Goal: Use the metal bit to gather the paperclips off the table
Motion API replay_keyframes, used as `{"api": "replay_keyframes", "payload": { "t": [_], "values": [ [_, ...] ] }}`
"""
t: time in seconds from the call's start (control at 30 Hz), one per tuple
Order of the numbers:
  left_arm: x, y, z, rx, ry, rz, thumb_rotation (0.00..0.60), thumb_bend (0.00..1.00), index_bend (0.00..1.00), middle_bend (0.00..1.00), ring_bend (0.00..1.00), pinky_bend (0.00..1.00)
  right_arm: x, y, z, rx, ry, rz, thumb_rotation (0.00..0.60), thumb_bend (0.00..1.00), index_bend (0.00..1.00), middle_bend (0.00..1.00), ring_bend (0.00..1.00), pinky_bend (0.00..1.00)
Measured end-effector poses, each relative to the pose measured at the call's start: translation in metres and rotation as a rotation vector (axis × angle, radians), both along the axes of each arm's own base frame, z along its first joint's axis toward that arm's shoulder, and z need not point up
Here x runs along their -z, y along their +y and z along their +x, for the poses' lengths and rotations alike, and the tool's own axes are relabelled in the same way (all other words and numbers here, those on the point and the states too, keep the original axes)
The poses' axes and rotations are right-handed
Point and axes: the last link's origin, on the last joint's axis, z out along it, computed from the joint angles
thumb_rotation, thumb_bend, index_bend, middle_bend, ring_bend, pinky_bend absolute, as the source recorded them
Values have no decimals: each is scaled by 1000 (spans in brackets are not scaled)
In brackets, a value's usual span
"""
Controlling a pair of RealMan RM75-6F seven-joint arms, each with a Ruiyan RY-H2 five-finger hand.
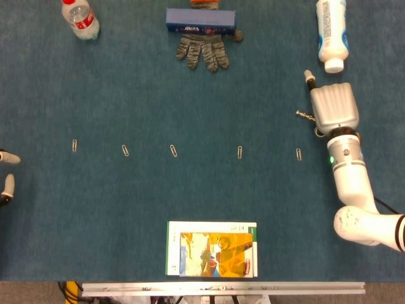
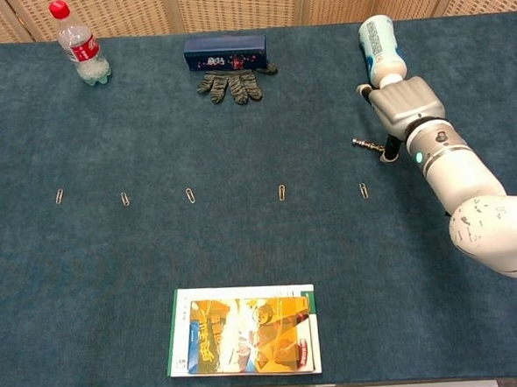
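Big blue table (image 1: 126, 202), book (image 1: 211, 248) at the near edge. Right hand (image 1: 333, 107) sits back-up near the white bottle (image 1: 332, 35), fingers open beside the metal bit (image 1: 305, 115), which lies on the table at its left side, a little above the rightmost of five paperclips (image 1: 173, 150) in a row. Left hand (image 1: 6, 177) is barely in view, fingers apart. Far side: glove (image 1: 204, 50), box (image 1: 200, 21), water bottle (image 1: 80, 19).
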Motion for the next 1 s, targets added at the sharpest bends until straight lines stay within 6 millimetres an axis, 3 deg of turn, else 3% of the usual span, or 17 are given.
{"api": "replay_keyframes", "payload": {
  "t": [1.0],
  "values": [
    [2,0,0,-3,1,-4,600,491,376,364,330,360,-12,-11,-10,32,-6,-62,600,0,74,1000,1000,1000]
  ]
}}
